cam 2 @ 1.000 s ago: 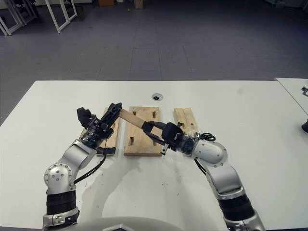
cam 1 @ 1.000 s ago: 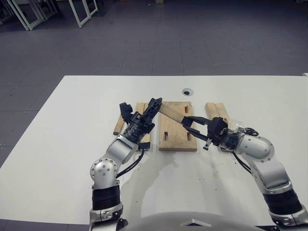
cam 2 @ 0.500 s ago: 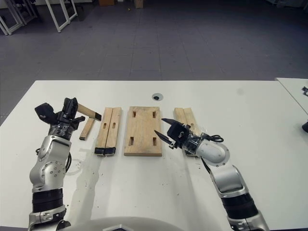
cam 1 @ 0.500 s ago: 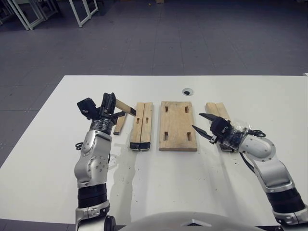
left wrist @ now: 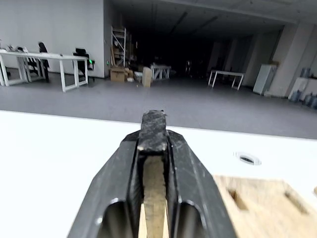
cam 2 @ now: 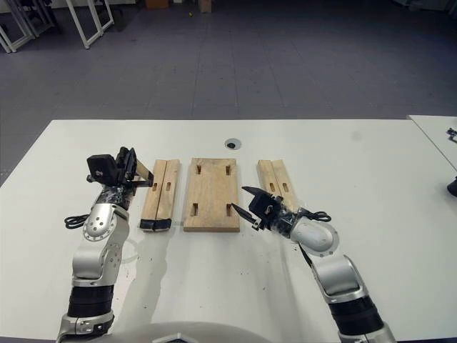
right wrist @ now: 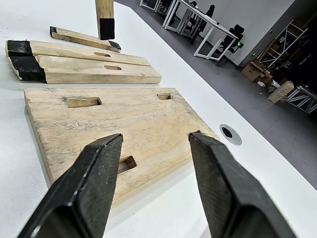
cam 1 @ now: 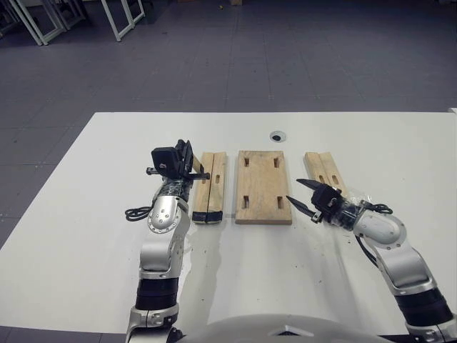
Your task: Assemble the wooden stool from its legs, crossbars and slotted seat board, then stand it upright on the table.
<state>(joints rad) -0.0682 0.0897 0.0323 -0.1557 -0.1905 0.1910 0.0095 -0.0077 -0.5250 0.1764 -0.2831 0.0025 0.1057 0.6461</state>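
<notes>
A black-tipped crossbar [right wrist: 104, 10] is clamped in the left pincer [left wrist: 153, 124] and held above the counter [cam 1: 86, 214], at 9 o'clock of the slotted seat board [cam 1: 263, 187] lying flat. The right pincer [cam 1: 292, 190] is spread wide at the board's 4 o'clock corner. Leg pairs [cam 1: 211, 186] [cam 1: 323, 168] are laid flanking the board.

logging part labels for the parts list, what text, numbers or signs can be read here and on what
No readable text anywhere.
Slotted seat board: bare wood, no marks.
Leg boards: bare wood, black ends, no print.
Crossbar in the left gripper: no print.
Green lit spot in the room behind: too small to read.
</notes>
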